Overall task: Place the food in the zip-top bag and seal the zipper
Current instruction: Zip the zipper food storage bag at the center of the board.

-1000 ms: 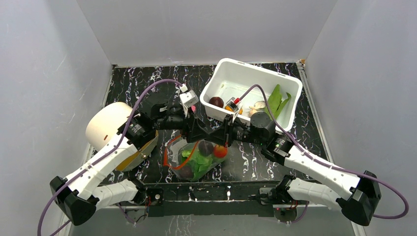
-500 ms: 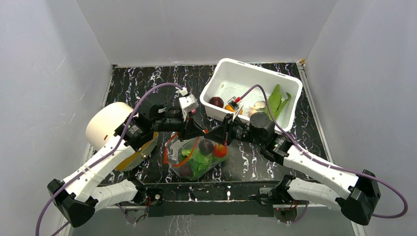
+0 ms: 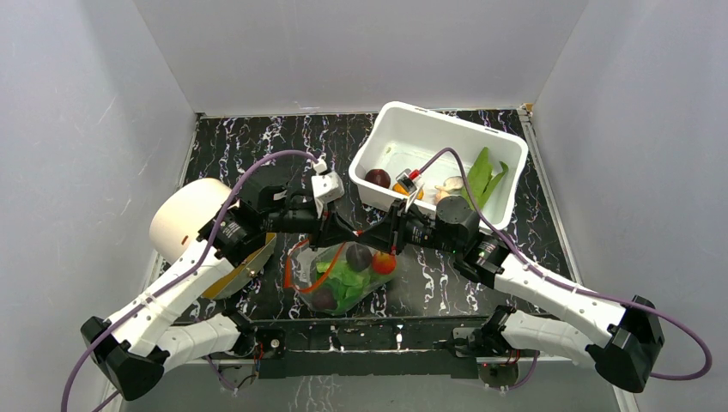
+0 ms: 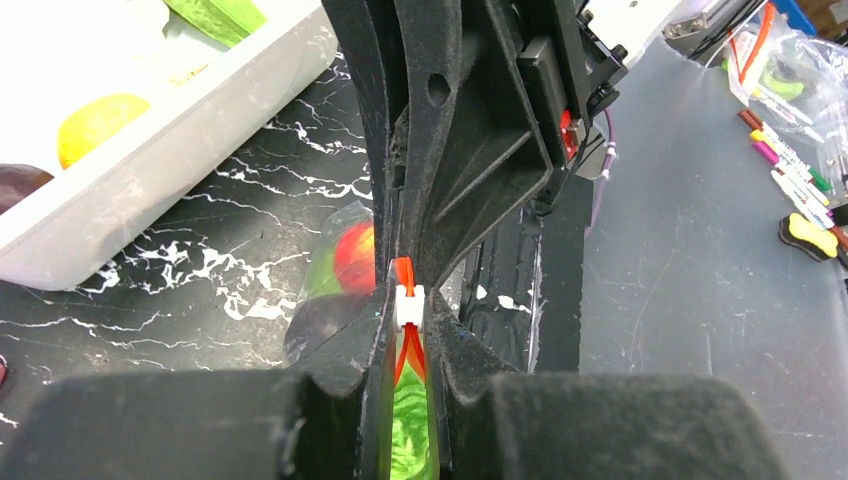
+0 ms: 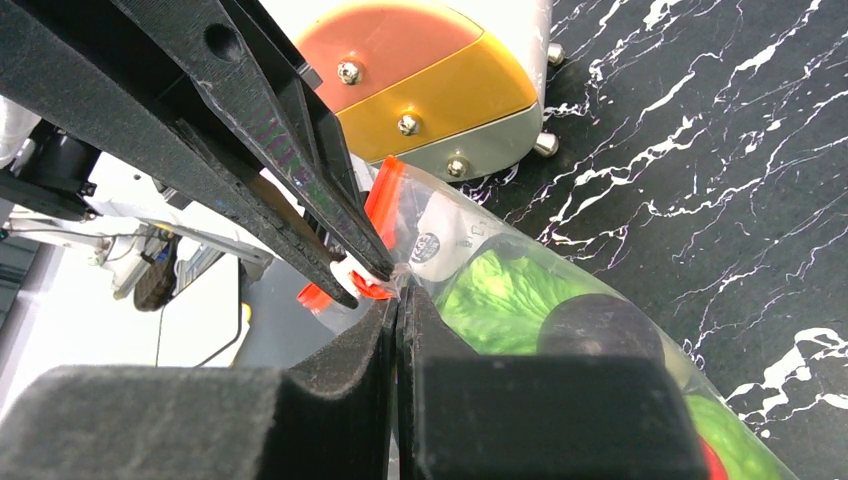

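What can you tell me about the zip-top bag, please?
The bag is clear, crinkly soft plastic with an orange-red zipper and white slider, resting on the black marbled table. It holds green leaves, a tomato and dark rounds. The left gripper pinches the zipper; the right gripper pinches its edge.

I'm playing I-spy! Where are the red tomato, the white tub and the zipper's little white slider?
red tomato [image 3: 384, 263]: top view, on its round middle.
white tub [image 3: 446, 121]: top view, on its far rim.
white slider [image 4: 408, 306]: left wrist view, on its middle.
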